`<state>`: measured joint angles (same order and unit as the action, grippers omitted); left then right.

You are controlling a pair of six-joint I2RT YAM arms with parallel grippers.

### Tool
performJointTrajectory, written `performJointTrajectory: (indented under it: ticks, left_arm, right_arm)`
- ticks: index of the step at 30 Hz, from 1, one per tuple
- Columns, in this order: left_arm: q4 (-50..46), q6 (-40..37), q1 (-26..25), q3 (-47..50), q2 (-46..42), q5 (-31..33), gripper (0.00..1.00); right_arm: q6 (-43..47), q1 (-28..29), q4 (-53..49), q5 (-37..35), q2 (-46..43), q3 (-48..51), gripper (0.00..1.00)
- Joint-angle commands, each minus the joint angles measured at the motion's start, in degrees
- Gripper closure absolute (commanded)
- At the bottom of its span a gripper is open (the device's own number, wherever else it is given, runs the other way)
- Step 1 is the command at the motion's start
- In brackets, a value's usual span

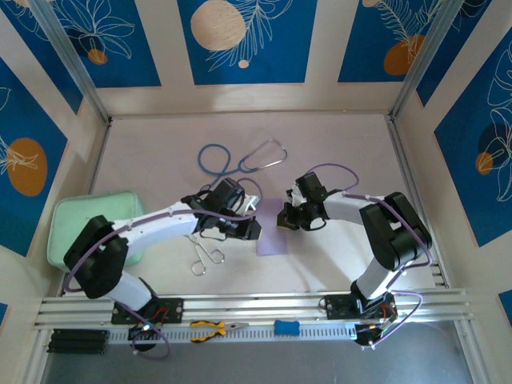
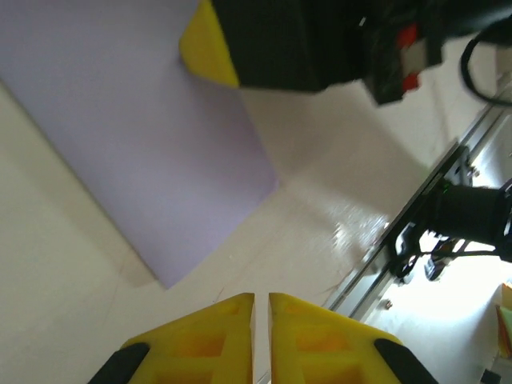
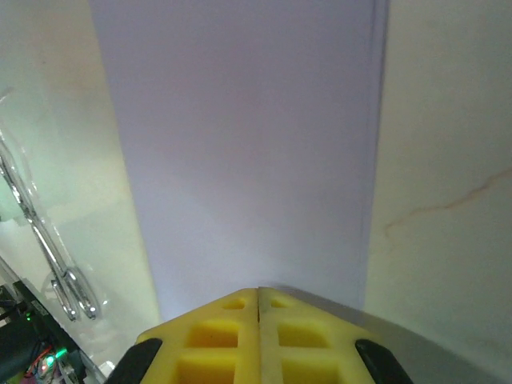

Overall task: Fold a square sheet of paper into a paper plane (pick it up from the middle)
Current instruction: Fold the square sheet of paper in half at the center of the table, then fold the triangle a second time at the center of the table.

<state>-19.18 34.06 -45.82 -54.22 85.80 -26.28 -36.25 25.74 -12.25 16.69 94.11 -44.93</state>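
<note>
The square sheet of paper [image 1: 272, 234] lies on the table as a narrow pale lilac rectangle between the two grippers, with a doubled edge along one long side, so it looks folded in half. My right gripper [image 1: 282, 222] is shut, and its tip [image 3: 258, 290] rests at the right long edge of the sheet [image 3: 248, 152]. My left gripper [image 1: 256, 230] sits just left of the paper. Its yellow fingertips [image 2: 262, 298] stand almost together over bare table, with nothing between them. The paper [image 2: 144, 136] lies beyond them, with a yellow finger [image 2: 206, 50] of the right gripper on it.
A blue stethoscope [image 1: 240, 160] lies behind the grippers. Metal forceps [image 1: 204, 254] lie under the left arm, and a mint-green pouch [image 1: 88, 228] is at the far left. Pliers [image 1: 216, 327] and a blue tool [image 1: 286, 327] rest on the front rail [image 1: 256, 304].
</note>
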Motion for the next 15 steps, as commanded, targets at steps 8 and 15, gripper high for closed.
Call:
performJointTrajectory:
  ticks: [8, 15]
  left_arm:
    - [10.0, 5.0, 6.3, -5.2, 8.7, 0.1, 0.83]
    - [11.6, 4.5, 8.6, -13.3, 19.7, -1.8, 0.83]
  right_arm:
    - [-5.6, 0.4, -8.8, -5.1, -15.6, 2.6, 0.83]
    - [-13.7, -0.2, -5.2, -3.3, -25.5, 11.3, 0.72]
